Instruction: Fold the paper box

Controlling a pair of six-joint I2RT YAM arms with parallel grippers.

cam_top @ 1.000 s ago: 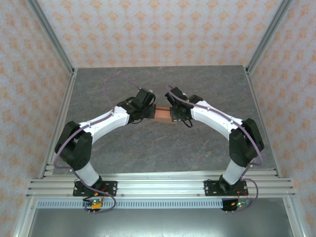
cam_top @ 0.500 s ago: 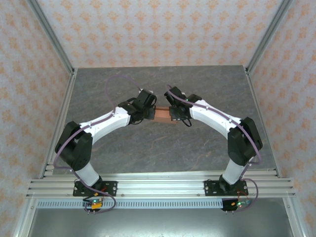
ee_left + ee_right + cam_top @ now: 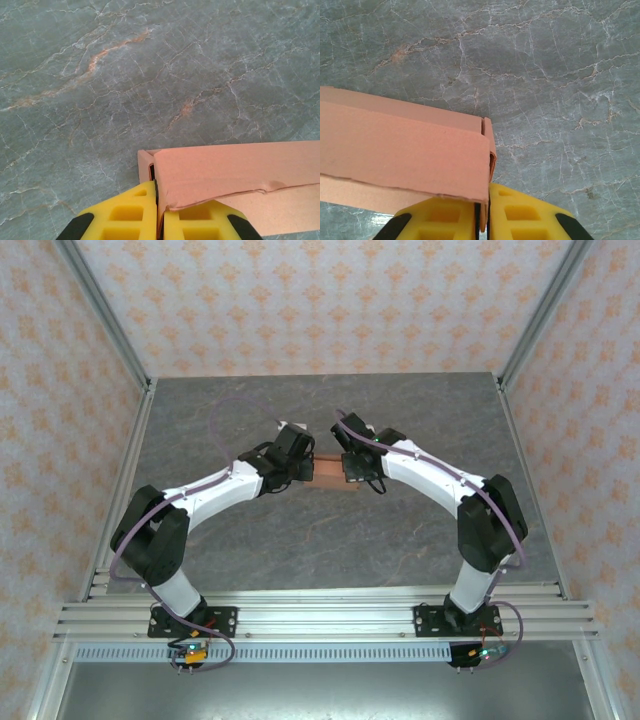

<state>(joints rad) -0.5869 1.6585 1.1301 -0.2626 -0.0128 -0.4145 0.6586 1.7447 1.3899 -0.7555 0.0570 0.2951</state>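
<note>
**Box held between the grippers; almost no change over the last second**

Top external view: The paper box (image 3: pixel 328 472) is at mid-table, spanning the gap between the left gripper (image 3: pixel 304 466) on its left end and the right gripper (image 3: pixel 351 472) on its right end. Compared with a second ago, both arms have barely moved. The box has kept its place and its level attitude between them. It already reads as a closed, flat rectangular form, not an open sheet. I cannot tell from here whether it is resting on the grey marble table (image 3: pixel 400 540) or held just above it.

Left wrist view: The left gripper (image 3: pixel 159 212) has its jaws closed on a thin edge of card at the near left corner of the box (image 3: pixel 235 170). Only a sliver of gap shows between them. A ragged crease (image 3: pixel 240 192) runs along the near long edge, where the upper face meets the side wall. The end of the box stands slightly open, with a dark slot at the corner.

Right wrist view: The right gripper (image 3: pixel 485 215) is slightly open, its jaws either side of the card at the near right corner of the box (image 3: pixel 405 150). The end flap there is tucked close, but a thin seam shows.

Judgement: The folding looks largely complete. The near stillness suggests a hold-and-press or a final adjustment, not a new fold. The left end seam looks least settled.
</note>
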